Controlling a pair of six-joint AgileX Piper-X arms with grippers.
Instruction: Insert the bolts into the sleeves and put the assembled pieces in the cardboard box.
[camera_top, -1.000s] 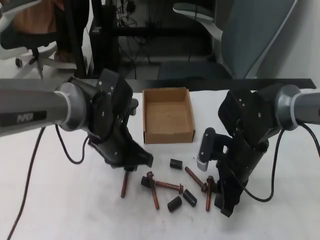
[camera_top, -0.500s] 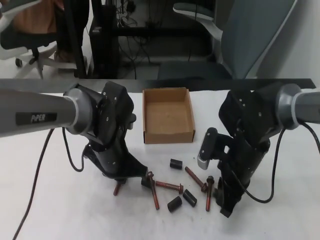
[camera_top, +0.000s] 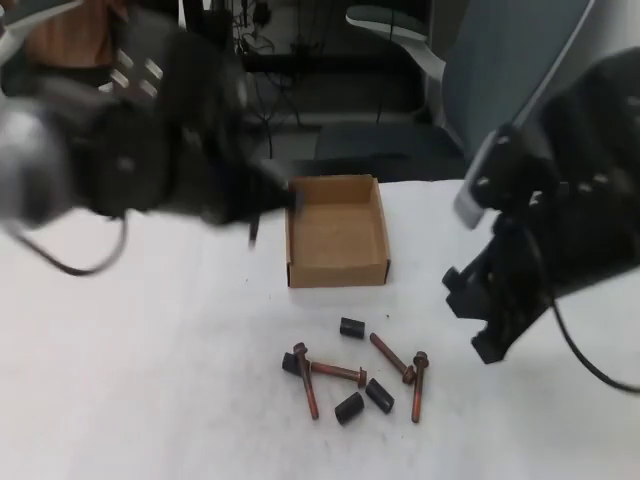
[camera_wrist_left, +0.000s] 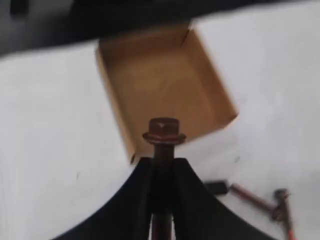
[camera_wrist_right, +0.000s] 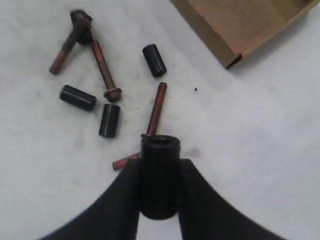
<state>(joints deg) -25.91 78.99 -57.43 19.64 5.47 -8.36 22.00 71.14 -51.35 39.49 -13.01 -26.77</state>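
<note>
I am clamping my left gripper (camera_wrist_left: 162, 167) on a bolt (camera_wrist_left: 163, 135), pinching its shank between my fingers while its flanged head is standing clear above them; I am holding it up off the table (camera_top: 140, 380), just beside the left wall of the cardboard box (camera_top: 337, 235); the box is sitting open toward the table's far edge, about midway along it; my right gripper (camera_wrist_right: 159, 200) is gripping a black sleeve (camera_wrist_right: 160, 160), its open end showing above my fingertips, and I am holding it raised over the table toward the right edge; four loose bolts (camera_top: 338, 372) and several loose sleeves (camera_top: 351, 328) are lying scattered together between the box and the table's near edge.
</note>
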